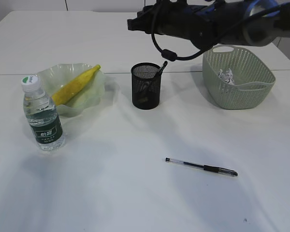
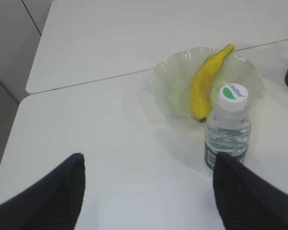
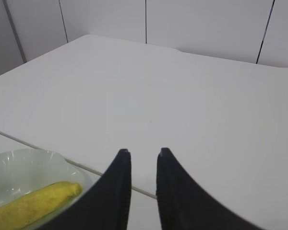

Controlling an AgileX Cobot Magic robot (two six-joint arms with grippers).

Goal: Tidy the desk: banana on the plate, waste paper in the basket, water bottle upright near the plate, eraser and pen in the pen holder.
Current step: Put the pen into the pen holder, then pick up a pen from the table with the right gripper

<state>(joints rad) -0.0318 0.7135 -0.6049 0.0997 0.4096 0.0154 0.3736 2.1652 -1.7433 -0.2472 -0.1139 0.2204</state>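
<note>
The banana (image 1: pixel 75 85) (image 2: pixel 204 81) (image 3: pixel 33 203) lies in the wavy pale-green plate (image 1: pixel 94 92) (image 2: pixel 173 81) (image 3: pixel 19 163). In front of the plate the water bottle (image 1: pixel 42 116) (image 2: pixel 229 127) stands upright. A dark pen (image 1: pixel 160 69) leans in the black mesh pen holder (image 1: pixel 146 87). A second pen (image 1: pixel 201 167) lies flat on the desk (image 1: pixel 111 193). Crumpled waste paper (image 1: pixel 226 76) sits in the basket (image 1: pixel 241 96). The eraser is hidden. My left gripper (image 2: pixel 148 160) hangs wide open, empty, left of the bottle. My right gripper (image 3: pixel 143 152) (image 1: pixel 130 24) is narrowly open, empty, high behind the holder.
A seam (image 1: pixel 116 73) runs across where a second white table (image 1: pixel 63 38) joins the desk at the back. My right arm (image 1: pixel 208 21) stretches over the basket and the pen holder. Grey wall panels (image 3: pixel 206 24) stand behind the far table.
</note>
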